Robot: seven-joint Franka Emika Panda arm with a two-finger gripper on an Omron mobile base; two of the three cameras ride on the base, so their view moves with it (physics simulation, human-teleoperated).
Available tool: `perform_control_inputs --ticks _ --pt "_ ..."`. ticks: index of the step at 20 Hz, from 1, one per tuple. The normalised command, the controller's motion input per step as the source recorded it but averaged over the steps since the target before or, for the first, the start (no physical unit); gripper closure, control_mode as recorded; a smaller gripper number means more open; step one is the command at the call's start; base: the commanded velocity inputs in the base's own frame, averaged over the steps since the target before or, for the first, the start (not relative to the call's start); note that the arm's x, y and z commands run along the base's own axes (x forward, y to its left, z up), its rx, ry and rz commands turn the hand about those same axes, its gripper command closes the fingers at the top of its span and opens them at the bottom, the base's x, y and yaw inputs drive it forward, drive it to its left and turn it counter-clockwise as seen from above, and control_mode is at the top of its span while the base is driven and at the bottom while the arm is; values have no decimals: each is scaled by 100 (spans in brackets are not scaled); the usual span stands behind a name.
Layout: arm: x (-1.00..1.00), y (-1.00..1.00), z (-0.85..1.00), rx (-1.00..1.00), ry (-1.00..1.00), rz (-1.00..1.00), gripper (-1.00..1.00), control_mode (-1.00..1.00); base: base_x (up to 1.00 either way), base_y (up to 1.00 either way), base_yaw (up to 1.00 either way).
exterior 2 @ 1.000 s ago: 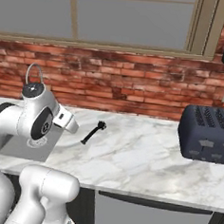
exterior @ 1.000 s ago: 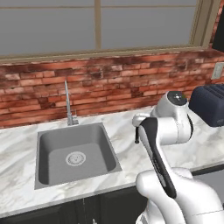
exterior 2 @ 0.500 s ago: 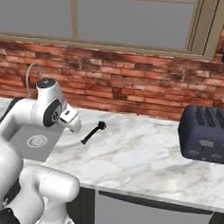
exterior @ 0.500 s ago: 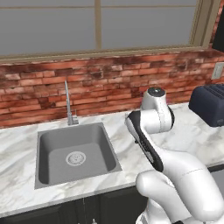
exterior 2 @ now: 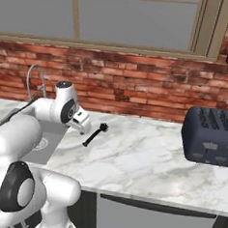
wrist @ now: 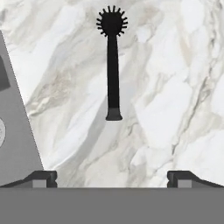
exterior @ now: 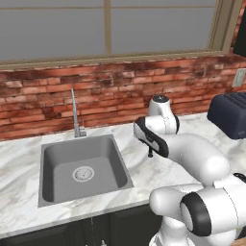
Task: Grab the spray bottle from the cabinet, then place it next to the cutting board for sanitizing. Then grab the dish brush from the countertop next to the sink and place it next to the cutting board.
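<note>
We hold the claw wide open and empty above the worktop, just right of the sink. The dish brush lies flat ahead, handle end nearest us. To grasp it well, we should descend over mid-handle, fingers straddling its thin width, then close.

The dish brush is solid black, handle and bristled head alike. The counter is white marble with grey veining. The sink is uniform grey with a lighter round drain; its faucet is silver. The wall is red-brown brick with pale mortar lines. The toaster is dark navy. The window frame is tan wood.
</note>
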Motion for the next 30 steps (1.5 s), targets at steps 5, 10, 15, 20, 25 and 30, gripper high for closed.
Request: perform_control_inputs --ticks 5,10,15,20,25,30 --pt "30 -24 -32 2 3 5 -100 -100 0 0 0" --pt "39 -11 -36 1 2 8 -100 -100 0 0 0" --pt "43 -10 -37 0 1 9 -100 -100 0 0 0" --pt "31 -19 -29 0 0 9 -100 -100 0 0 0" --pt "27 -4 -29 0 0 8 -100 -100 0 0 0" --pt "27 0 -28 0 1 6 -100 -100 0 0 0"
